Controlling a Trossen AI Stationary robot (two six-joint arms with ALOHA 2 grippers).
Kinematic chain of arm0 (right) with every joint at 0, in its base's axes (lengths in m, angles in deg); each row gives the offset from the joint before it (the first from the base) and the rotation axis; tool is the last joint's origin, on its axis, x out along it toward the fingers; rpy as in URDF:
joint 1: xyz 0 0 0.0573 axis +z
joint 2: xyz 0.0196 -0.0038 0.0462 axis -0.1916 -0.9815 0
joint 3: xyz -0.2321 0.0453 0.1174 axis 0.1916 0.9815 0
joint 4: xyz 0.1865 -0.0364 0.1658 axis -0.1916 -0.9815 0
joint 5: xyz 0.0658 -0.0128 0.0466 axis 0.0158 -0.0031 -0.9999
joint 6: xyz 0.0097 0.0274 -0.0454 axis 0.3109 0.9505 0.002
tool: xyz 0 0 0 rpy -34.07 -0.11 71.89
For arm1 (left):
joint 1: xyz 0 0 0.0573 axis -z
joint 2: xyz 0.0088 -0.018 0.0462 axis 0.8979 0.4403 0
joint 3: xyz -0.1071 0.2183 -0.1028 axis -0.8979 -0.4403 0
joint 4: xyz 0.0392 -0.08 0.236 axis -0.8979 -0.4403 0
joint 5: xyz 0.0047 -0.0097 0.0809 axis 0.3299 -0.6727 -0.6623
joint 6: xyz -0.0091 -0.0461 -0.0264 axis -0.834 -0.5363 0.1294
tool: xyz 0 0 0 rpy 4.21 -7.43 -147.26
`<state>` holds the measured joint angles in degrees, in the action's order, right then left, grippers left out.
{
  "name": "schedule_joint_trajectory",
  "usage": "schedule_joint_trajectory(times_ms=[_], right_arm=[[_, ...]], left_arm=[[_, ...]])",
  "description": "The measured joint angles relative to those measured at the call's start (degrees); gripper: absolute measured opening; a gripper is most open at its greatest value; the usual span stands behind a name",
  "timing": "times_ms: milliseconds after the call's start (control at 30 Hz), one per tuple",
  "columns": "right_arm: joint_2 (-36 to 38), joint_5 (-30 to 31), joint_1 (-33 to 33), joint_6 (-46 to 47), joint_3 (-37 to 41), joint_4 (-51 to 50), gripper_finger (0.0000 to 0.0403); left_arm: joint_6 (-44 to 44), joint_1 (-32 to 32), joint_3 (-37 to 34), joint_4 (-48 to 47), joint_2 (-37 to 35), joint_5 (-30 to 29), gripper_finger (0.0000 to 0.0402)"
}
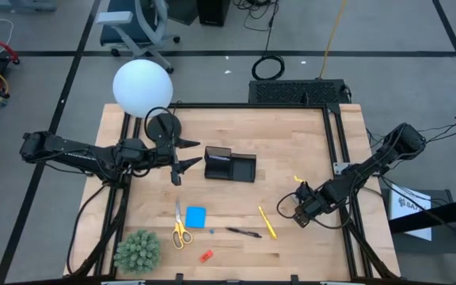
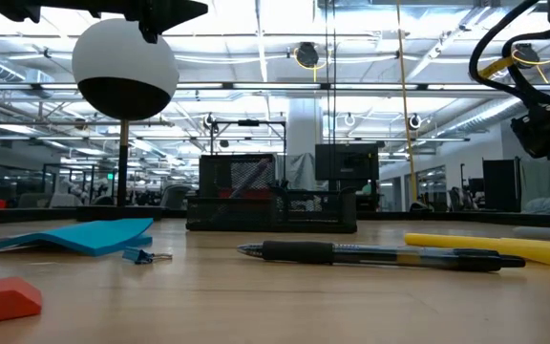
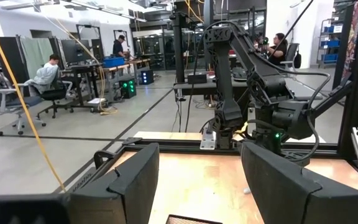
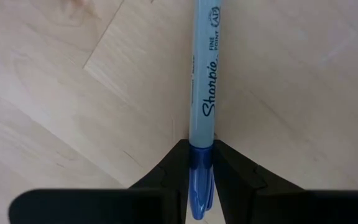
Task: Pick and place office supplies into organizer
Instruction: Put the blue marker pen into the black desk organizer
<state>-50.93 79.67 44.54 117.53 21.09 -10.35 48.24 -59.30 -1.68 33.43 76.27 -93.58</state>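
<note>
The black organizer (image 1: pixel 229 165) stands mid-table, also seen in the low view (image 2: pixel 270 196). Near the front edge lie the yellow-handled scissors (image 1: pixel 179 229), the blue note pad (image 1: pixel 195 216), a black pen (image 1: pixel 244 233), a yellow pen (image 1: pixel 267 222) and a small red piece (image 1: pixel 206 256). My left gripper (image 1: pixel 176 170) hovers open just left of the organizer; its fingers stand wide apart in the left wrist view (image 3: pixel 201 186). My right gripper (image 1: pixel 301 212) is right of the yellow pen, shut on a bluish-grey marker (image 4: pixel 204 81). My right gripper pinches the marker between its two fingers (image 4: pixel 166 168) at the blue cap end (image 4: pixel 201 158). The barrel lies flat on the wooden table, across the line of the fingers.
A lamp with a white globe (image 1: pixel 142 87) and round black base (image 1: pixel 163 125) stands beside my left gripper. A green spiky plant (image 1: pixel 138 251) sits at the near left corner. Black frame rails (image 1: pixel 335 134) border the table. People sit in the room beyond (image 3: pixel 48 74).
</note>
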Motion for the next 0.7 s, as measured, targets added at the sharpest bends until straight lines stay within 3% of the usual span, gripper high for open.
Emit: schedule_joint_trajectory(times_ms=[700], right_arm=[[1.1, 0.1, -0.1, -4.1, 0.0, 1.0, 0.003]], left_arm=[[-0.1, 0.0, 0.0, 0.1, 0.0, 0.0, 0.0234]])
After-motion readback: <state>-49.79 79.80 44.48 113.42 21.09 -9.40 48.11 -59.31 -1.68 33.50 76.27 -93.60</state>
